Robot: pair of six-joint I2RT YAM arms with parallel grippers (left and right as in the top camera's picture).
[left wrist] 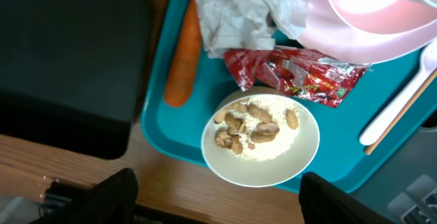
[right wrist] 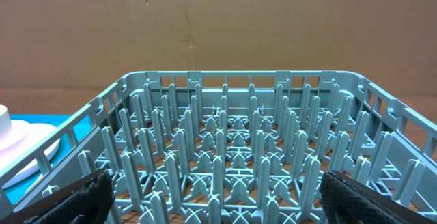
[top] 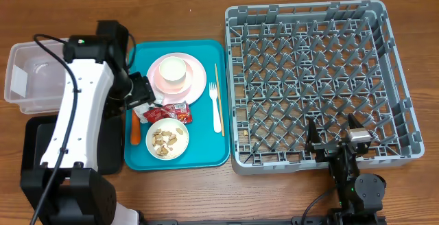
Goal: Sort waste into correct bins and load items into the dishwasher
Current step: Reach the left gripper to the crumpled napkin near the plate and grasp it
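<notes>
On the teal tray (top: pixel 206 158), a white bowl of beige scraps and rice (top: pixel 167 140) sits beside a red wrapper (top: pixel 175 112), an orange carrot (top: pixel 135 134) and a crumpled napkin (left wrist: pixel 239 12). A pink plate (top: pixel 195 81) carries a white bowl (top: pixel 173 69). The fork (top: pixel 217 108) and chopstick (top: pixel 219 91) lie on the tray's right side. My left gripper (top: pixel 143 95) hovers open over the napkin and wrapper, and its fingers (left wrist: pixel 113 197) hold nothing. The right gripper (top: pixel 336 139) stands open at the grey dish rack's (top: pixel 309 74) front edge.
A clear tub (top: pixel 27 74) stands at the far left. The black tray (top: pixel 34 143) lies in front of it, partly under my left arm. In the left wrist view the black tray (left wrist: pixel 61 46) borders the teal tray's edge.
</notes>
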